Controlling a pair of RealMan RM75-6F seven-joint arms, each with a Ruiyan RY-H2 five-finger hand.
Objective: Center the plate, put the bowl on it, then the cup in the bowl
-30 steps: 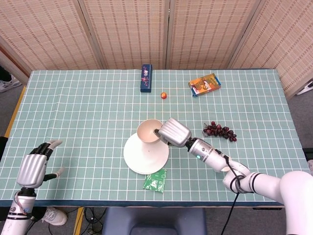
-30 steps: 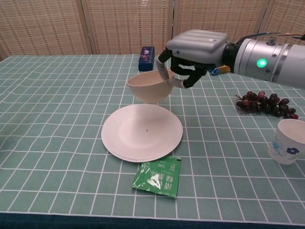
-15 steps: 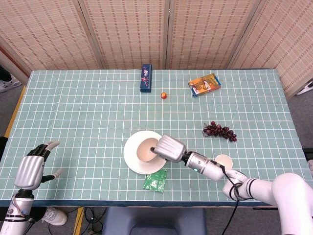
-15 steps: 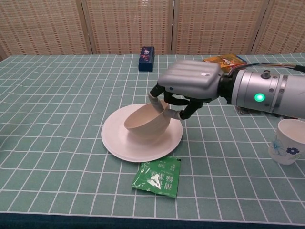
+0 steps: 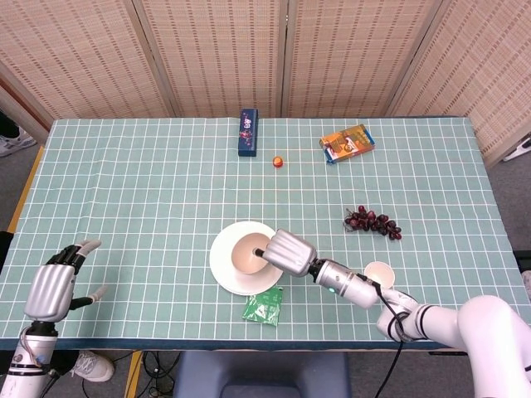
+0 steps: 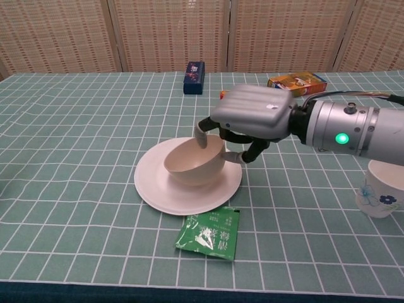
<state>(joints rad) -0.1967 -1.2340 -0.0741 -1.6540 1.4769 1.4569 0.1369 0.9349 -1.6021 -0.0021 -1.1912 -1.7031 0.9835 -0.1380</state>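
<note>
The beige bowl (image 5: 246, 253) (image 6: 189, 161) sits tilted on the white plate (image 5: 217, 267) (image 6: 149, 189) near the table's front middle. My right hand (image 5: 286, 251) (image 6: 252, 113) is at the bowl's right rim and pinches it, one finger hooked inside and the thumb against the outer wall. The white cup (image 5: 379, 274) (image 6: 380, 187) with a blue flower print stands upright on the table to the right, beside my right forearm. My left hand (image 5: 51, 286) hovers at the front left corner with its fingers spread, holding nothing; the chest view does not show it.
A green packet (image 5: 264, 307) (image 6: 209, 235) lies just in front of the plate. Dark grapes (image 5: 372, 222) lie right of centre. At the back are a blue box (image 5: 248, 132) (image 6: 194, 69), a small orange ball (image 5: 279, 162) and an orange box (image 5: 347, 143) (image 6: 297, 81).
My right hand carried the bowl down from above the plate's far edge onto the plate. The bowl, tilted half a second ago, is still tilted. The left hand barely moved.
</note>
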